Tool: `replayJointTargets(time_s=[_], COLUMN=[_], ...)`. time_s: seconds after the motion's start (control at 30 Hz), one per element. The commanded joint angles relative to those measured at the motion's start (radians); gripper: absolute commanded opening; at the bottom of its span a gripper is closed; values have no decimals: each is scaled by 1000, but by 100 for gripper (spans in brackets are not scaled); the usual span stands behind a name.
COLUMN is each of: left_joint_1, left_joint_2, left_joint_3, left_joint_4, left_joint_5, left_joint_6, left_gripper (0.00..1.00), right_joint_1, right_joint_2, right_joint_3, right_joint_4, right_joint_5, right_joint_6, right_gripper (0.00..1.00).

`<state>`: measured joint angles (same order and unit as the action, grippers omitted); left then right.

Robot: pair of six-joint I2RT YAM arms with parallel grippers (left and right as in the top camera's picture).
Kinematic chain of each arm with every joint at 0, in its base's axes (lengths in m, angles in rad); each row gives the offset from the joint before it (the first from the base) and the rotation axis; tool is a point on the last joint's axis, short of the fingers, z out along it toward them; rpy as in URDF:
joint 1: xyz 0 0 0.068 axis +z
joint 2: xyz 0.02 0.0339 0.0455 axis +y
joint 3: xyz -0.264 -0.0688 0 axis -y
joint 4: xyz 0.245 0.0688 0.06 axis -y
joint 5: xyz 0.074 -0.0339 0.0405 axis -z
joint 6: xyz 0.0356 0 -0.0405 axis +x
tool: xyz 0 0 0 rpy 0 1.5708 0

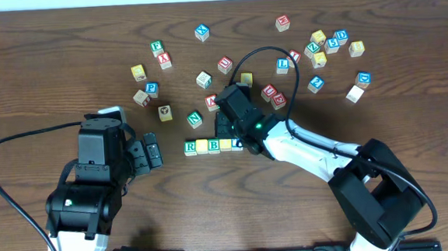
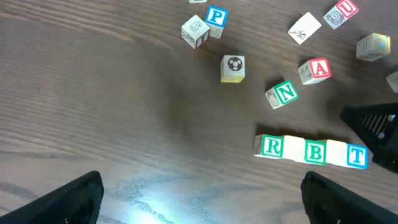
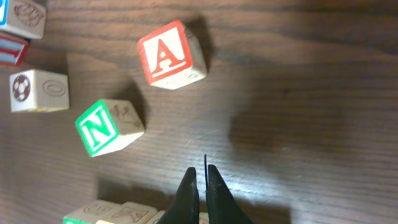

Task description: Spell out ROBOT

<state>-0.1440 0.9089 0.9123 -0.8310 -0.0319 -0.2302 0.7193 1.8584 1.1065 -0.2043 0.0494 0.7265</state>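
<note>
Five cubes stand in a row near the table's middle: green R (image 2: 272,147), a yellow-faced cube (image 2: 293,149), green B (image 2: 316,152), another yellow-faced cube (image 2: 336,154) and blue T (image 2: 356,155). From overhead the row runs from R (image 1: 190,148) to T (image 1: 238,144), whose right part is hidden under the right arm. My right gripper (image 1: 224,129) hovers just behind the row's right end, and its jaws (image 3: 200,171) are shut with nothing between them. My left gripper (image 1: 152,155) rests left of the row, open wide and empty, its fingertips (image 2: 68,199) at the frame's bottom corners.
A green N cube (image 3: 102,127) and a red A cube (image 3: 168,53) lie just behind the row. A soccer-ball cube (image 2: 233,68) and a blue P cube (image 2: 216,17) sit farther left. Several loose cubes (image 1: 320,46) are scattered across the back of the table.
</note>
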Motion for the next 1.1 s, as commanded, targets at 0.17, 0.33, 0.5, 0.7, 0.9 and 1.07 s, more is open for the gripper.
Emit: replayJointTargets(time_s=[0.17, 0.33, 0.5, 0.7, 0.9, 1.07], left_joint_1=[5, 5, 5, 5, 5, 5], left_joint_2=[0, 0, 0, 0, 0, 0], left_joint_3=[22, 22, 22, 22, 22, 22], left_joint_4=[-2, -2, -2, -2, -2, -2], left_joint_5=[-5, -5, -5, -5, -5, -5], left_joint_6=[12, 12, 12, 12, 12, 12], left_gripper=[100, 100, 100, 100, 100, 100], right_joint_1=[60, 77, 74, 74, 74, 74], right_joint_2=[1, 1, 2, 20, 53, 58], right_joint_3=[-3, -3, -4, -3, -4, -3], right_joint_4=[-17, -61, -87, -86, -75, -73], right_joint_5=[3, 82, 130, 140, 138, 139], right_joint_6=[-9, 15, 17, 17, 17, 17], right_gripper=[1, 1, 1, 1, 1, 1])
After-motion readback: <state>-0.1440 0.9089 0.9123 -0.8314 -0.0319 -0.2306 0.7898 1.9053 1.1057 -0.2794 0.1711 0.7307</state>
